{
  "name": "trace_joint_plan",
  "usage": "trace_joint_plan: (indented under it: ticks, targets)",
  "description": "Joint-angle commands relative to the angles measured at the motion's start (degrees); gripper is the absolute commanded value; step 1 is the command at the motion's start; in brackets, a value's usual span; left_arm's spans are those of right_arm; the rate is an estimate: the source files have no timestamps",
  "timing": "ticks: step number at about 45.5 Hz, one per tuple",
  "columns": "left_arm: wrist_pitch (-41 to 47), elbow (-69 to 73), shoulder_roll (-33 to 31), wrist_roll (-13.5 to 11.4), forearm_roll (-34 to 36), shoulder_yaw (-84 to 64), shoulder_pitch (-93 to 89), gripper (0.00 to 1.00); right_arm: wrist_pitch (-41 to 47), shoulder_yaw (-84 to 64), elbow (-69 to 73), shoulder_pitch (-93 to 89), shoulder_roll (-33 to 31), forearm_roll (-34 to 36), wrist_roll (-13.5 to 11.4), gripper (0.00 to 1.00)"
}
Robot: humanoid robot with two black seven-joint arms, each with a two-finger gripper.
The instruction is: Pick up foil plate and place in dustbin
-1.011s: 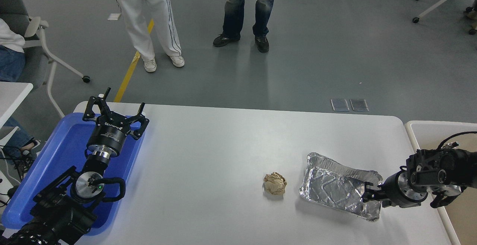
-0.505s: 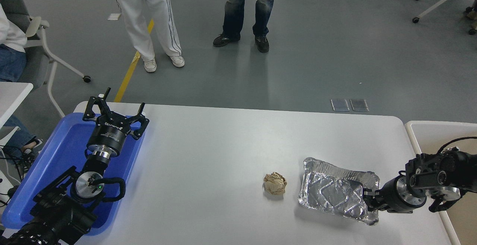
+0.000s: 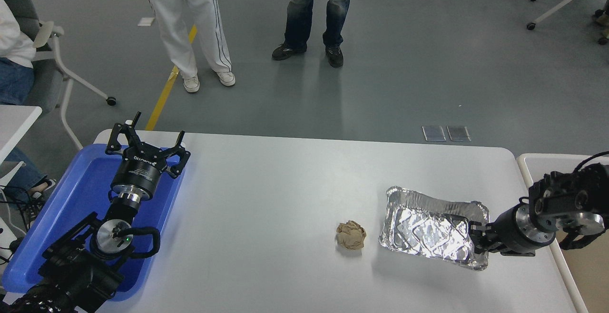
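Observation:
The foil plate is a shiny silver rectangular tray at the right of the white table. My right gripper comes in from the right edge and is shut on the plate's right rim, holding it tilted a little above the table. The dustbin shows only as a cream-white rim and tan inside at the far right edge, just right of the table. My left gripper is open and parked over the blue tray at the lower left.
A crumpled tan paper ball lies just left of the foil plate. A blue plastic tray sits at the table's left edge. Two people's legs stand beyond the far side. Office chairs stand at the top corners.
My right gripper has risen and drawn back slightly toward the far right with the foil plate in it, and the plate has lifted and turned flatter. The left arm has not moved.

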Motion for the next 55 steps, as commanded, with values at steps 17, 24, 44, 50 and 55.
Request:
trace_joint_plan:
  ticks: [17, 24, 44, 50, 55]
  targets:
    - [0.0, 0.0, 0.0, 0.0, 0.0, 0.1, 0.0, 1.0, 23.2, -9.6, 9.3, 29.3, -0.3, -3.6, 0.0, 0.0]
    - [0.0, 0.0, 0.0, 0.0, 0.0, 0.1, 0.0, 1.0, 23.2, -9.8, 9.7, 33.1, -1.5, -3.8, 0.1, 0.0]
    - [0.0, 0.0, 0.0, 0.0, 0.0, 0.1, 0.0, 1.0, 23.2, -9.1, 13.7, 46.0, -6.2, -7.5, 0.0, 0.0]
    - [0.0, 0.0, 0.0, 0.0, 0.0, 0.1, 0.0, 1.0, 23.2, -9.2, 14.1, 48.3, -7.0, -9.4, 0.0, 0.0]
    - [0.0, 0.0, 0.0, 0.0, 0.0, 0.1, 0.0, 1.0, 23.2, -9.5, 14.2, 50.4, -7.1, -9.4, 0.0, 0.0]
